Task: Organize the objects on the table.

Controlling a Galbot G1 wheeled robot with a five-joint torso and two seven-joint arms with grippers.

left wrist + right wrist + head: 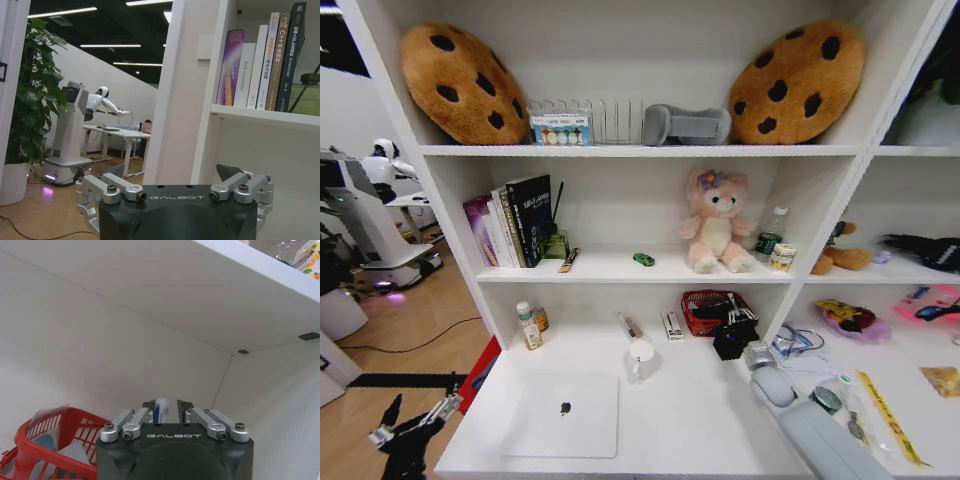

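My right pincer (167, 410) lets go of a thin white pen (161, 409) above the red wire basket (37, 440). The flat silver laptop (565, 415) lies lower left on the smooth white bench (690, 420). My left pincer (415, 420) is open.

The word GALBOT is printed in small pale letters on the black body of the left gripper (175, 199). The same word, GALBOT, is on the black body of the right gripper (169, 408). On the shelf, a white book (243, 75) says "DAS Controller" down its spine. A brown book (280, 55) has "C++" on its spine with other marks that are too small to read. The purple book (230, 67) has yellow letters, but they are too small to read.
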